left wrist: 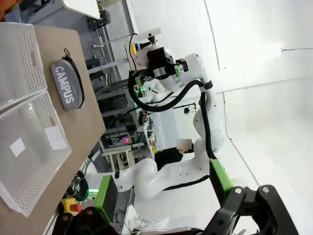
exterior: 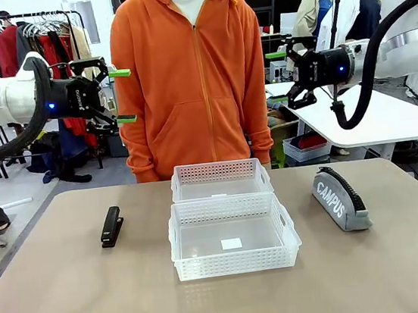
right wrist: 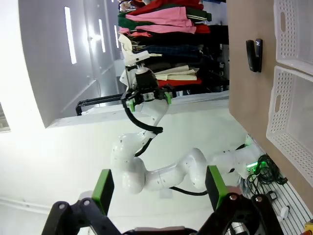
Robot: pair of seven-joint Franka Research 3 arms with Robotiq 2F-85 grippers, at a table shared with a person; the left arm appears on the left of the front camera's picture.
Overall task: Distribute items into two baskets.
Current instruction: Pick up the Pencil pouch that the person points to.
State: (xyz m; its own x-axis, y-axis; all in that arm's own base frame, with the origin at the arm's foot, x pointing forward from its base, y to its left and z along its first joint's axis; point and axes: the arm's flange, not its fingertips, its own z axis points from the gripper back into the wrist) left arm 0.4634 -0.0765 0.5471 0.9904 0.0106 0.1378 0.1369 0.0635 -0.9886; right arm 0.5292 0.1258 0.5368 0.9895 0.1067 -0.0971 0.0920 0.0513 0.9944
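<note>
A small black stapler [exterior: 111, 226] lies on the left of the table, also seen in the right wrist view as the stapler [right wrist: 254, 55]. The grey "CAMPUS" pencil case [exterior: 339, 198] lies on the right, and the left wrist view shows the same pencil case [left wrist: 66, 83]. Two white lattice baskets stand in the middle, the near basket [exterior: 236, 262] touching the far basket [exterior: 218, 172]; both hold no items. My left gripper [exterior: 121, 96] hangs open, high above the left side. My right gripper [exterior: 276, 78] hangs open, high on the right. Nothing is between the fingers [left wrist: 105, 196] or the fingers [right wrist: 213, 183].
A person in an orange hoodie [exterior: 200, 81] stands at the far edge, right behind the baskets. A white side table [exterior: 372, 117] stands beyond the right corner and a clothes rack [exterior: 27, 41] at the back left.
</note>
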